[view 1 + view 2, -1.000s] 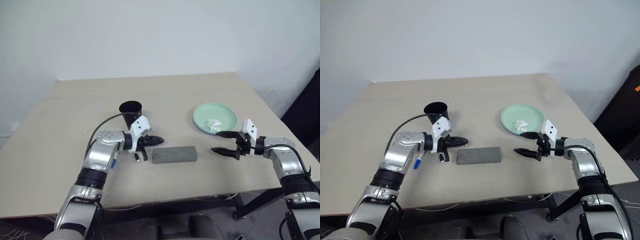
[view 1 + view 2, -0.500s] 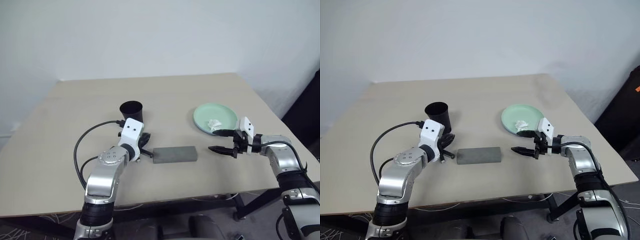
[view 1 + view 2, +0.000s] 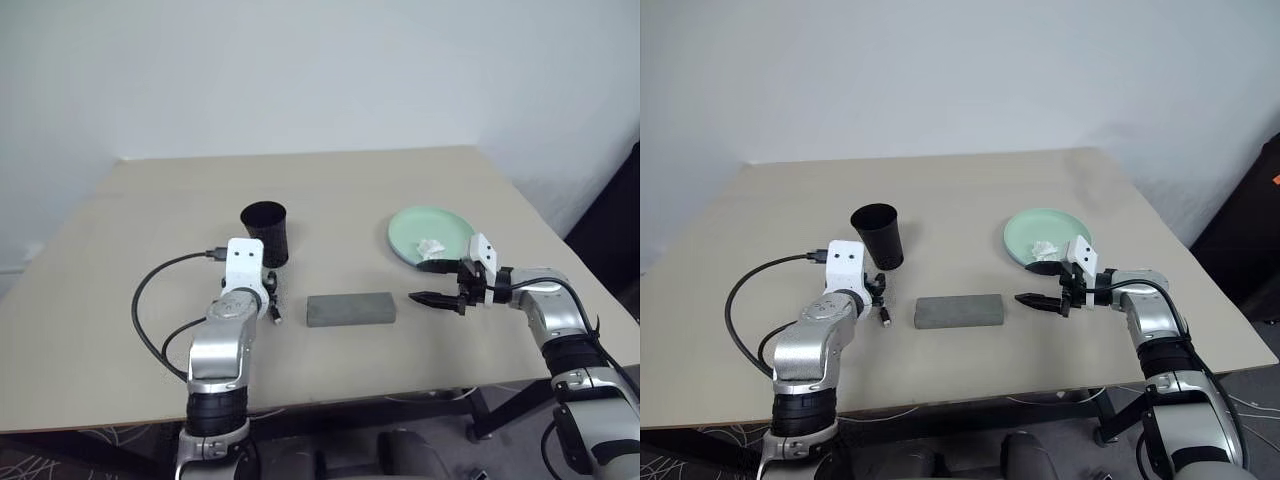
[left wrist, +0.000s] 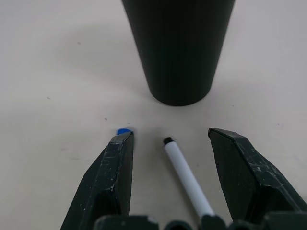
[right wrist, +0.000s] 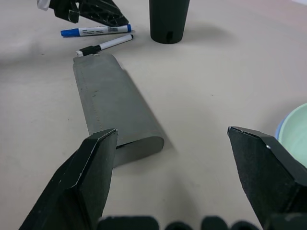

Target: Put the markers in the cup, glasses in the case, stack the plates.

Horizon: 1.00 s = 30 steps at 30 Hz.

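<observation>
Table [image 3: 130, 250]: matt beige, smooth, laminate-like. Cup [image 3: 265, 232]: black plastic, faint sheen. Case [image 3: 350, 309]: grey, matt, finely textured, cloth-like. Green plate [image 3: 445, 228]: smooth plastic. Tissue [image 3: 430, 246]: crumpled white paper. Marker [image 4: 187, 178]: glossy white plastic barrel.

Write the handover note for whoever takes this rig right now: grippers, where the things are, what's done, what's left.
Left gripper: open, holding nothing, hovering over the black-tipped marker just short of the cup.
Right gripper: open, holding nothing, pointing at the case from the plate side.
Two markers, the blue-capped marker and the black-tipped one, lie on the table between cup and case.
Case is shut; glasses not seen.
Green plate rests on the blue plate, with a crumpled tissue on it.
Done: plates look stacked.
Left: both markers into the cup. Confirm the glasses are inside the case.
</observation>
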Tool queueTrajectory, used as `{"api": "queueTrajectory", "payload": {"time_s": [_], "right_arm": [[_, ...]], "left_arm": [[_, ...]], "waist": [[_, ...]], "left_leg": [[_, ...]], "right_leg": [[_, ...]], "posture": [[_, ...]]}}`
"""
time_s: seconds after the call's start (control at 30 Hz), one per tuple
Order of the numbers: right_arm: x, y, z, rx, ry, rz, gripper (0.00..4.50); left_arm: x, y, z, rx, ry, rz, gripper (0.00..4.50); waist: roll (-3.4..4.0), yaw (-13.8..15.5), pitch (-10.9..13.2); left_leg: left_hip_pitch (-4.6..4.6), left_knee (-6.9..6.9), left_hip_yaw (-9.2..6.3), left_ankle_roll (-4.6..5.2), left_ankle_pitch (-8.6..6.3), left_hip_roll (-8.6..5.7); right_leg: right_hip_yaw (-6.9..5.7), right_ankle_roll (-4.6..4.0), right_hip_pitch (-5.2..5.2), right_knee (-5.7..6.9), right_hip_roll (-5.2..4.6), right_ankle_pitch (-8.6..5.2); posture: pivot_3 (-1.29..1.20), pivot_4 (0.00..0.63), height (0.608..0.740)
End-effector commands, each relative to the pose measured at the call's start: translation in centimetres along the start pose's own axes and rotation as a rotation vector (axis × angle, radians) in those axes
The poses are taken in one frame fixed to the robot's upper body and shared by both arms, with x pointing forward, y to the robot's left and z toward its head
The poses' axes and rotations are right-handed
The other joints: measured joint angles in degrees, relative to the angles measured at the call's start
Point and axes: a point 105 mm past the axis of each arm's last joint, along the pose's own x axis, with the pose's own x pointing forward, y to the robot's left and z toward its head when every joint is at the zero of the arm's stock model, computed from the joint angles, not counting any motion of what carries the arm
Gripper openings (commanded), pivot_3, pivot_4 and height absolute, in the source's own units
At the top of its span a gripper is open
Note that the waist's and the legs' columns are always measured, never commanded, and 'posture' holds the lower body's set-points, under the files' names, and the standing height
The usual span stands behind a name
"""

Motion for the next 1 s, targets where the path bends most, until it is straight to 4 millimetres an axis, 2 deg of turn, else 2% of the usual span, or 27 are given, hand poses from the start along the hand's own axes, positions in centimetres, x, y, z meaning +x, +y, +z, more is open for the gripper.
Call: {"api": "queueTrajectory", "payload": {"time_s": [0.03,0.2,0.83,0.93,1.0], "right_arm": [[-0.4,-0.5,1.4,-0.048,-0.039,-0.027,3.99],[-0.9,-0.5,1.2,-0.044,-0.040,-0.051,3.99],[-1.1,-0.5,1.0,-0.045,-0.035,-0.073,3.99],[-1.0,-0.5,1.1,-0.047,-0.037,-0.073,3.99],[-1.0,-0.6,1.1,-0.049,-0.037,-0.073,3.99]], "left_arm": [[0.1,-0.5,1.3,-0.032,-0.017,-0.002,2.57],[0.7,-1.4,1.0,-0.017,0.026,-0.021,2.57],[1.1,-1.2,0.0,-0.123,0.111,0.019,2.57],[1.2,-1.4,-0.3,-0.158,0.131,0.008,2.00],[1.3,-1.4,-0.2,-0.166,0.125,0.003,1.32]], "waist": [[0.00,-0.01,0.00],[0.00,-0.09,0.00],[-0.02,-0.08,0.01],[-0.02,-0.08,0.01],[-0.02,-0.08,0.01]], "left_leg": [[0.00,-0.01,0.00,0.00,0.00,0.00],[0.01,-0.02,0.00,0.00,0.00,0.00],[0.01,-0.02,-0.02,0.00,0.00,0.00],[0.01,-0.02,-0.01,-0.01,0.00,0.00],[0.01,-0.02,-0.02,-0.01,0.00,0.00]], "right_leg": [[-0.01,0.00,0.00,0.00,0.00,0.00],[-0.01,0.00,0.00,0.00,0.00,0.00],[0.00,0.00,0.00,-0.02,0.00,0.00],[-0.01,0.00,0.00,-0.02,0.00,0.00],[0.00,0.00,0.00,-0.03,0.00,0.00]], "posture": [[0.00,0.000,0.740],[0.00,0.000,0.740],[0.00,0.000,0.740],[0.00,0.000,0.740],[0.00,0.000,0.740]]}}
